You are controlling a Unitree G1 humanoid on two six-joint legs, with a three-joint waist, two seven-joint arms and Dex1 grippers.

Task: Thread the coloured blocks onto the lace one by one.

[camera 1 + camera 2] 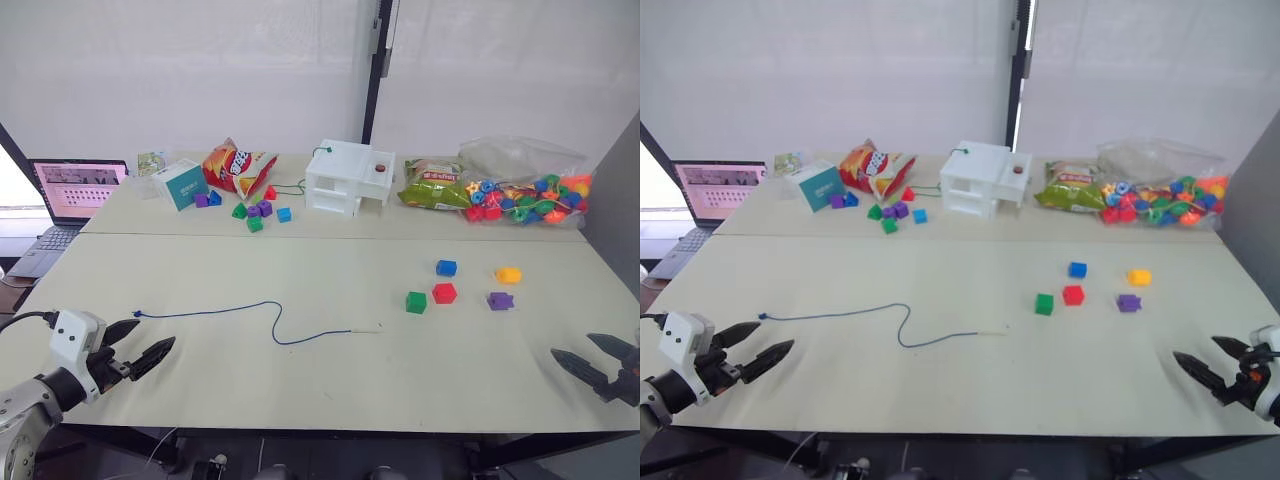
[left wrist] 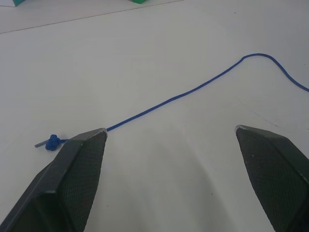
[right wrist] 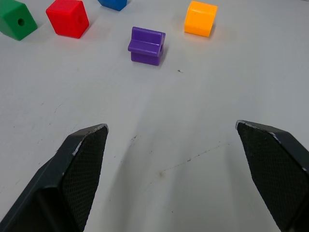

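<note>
The dark-blue lace [image 1: 240, 306] lies in a wavy line across the near left of the table, knot [image 2: 53, 141] at the left end and pale tip [image 1: 375, 328] at the right. Right of it, five loose blocks sit in a cluster: blue [image 1: 446, 267], yellow-orange [image 1: 509, 275], red [image 1: 444, 293], green [image 1: 416, 302] and purple [image 3: 147, 46]. My left gripper [image 1: 150, 338] is open just short of the knot, holding nothing. At the table's near right corner my right gripper [image 1: 572, 346] is open and empty, pointing at the blocks from a distance.
Along the back stand a laptop [image 1: 75, 190], a teal box [image 1: 180, 185], a crisp bag [image 1: 235, 165], some small coloured pieces [image 1: 255, 212], a white box [image 1: 350, 178], a green snack bag [image 1: 432, 185] and a clear bag of bright beads [image 1: 525, 195].
</note>
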